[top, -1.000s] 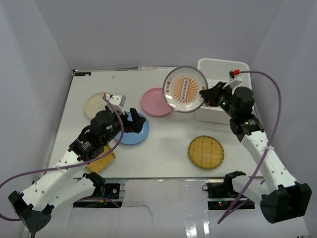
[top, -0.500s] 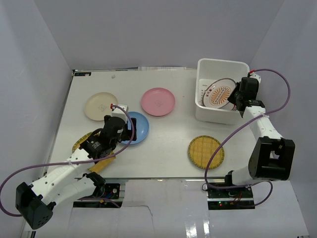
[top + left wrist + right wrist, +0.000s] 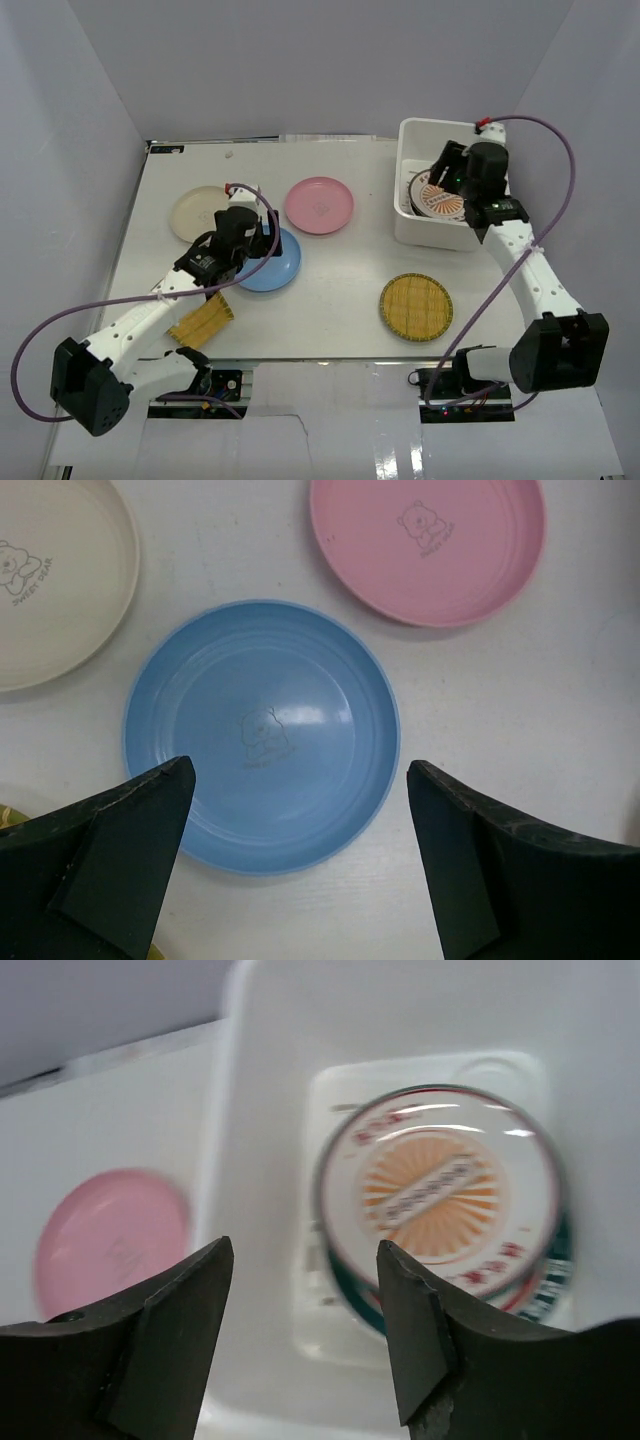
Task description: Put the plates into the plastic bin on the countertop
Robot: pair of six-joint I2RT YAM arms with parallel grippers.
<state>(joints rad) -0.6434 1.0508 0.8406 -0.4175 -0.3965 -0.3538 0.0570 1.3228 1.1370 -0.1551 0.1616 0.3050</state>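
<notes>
**Plates: two in the bin, five out on the countertop**

The orange-centred plate (image 3: 440, 1195) lies face up inside the plastic bin (image 3: 432, 232). It rests on the plate with the dark striped rim (image 3: 530, 1298), which shows only as a crescent along its lower edge. The bin stands at the far right of the countertop (image 3: 330, 280).

My right gripper (image 3: 305, 1250) hangs over the bin with its fingers apart. Nothing is between them, and the orange-centred plate sits clear of both tips.

My left gripper (image 3: 300, 768) is spread as wide as it goes, directly over the blue plate (image 3: 262, 735). One finger stands off each side of that plate, and I hold nothing there either. The tips do not reach the countertop.

The cream plate (image 3: 203, 212) lies just beyond the blue one to the left. The pink plate (image 3: 319, 205) lies just beyond it to the right, and neither touches it. One yellow woven plate (image 3: 416, 306) sits alone near the front edge, below the bin. The second yellow woven plate (image 3: 203, 322) lies at the front left, partly hidden under my left arm.
</notes>
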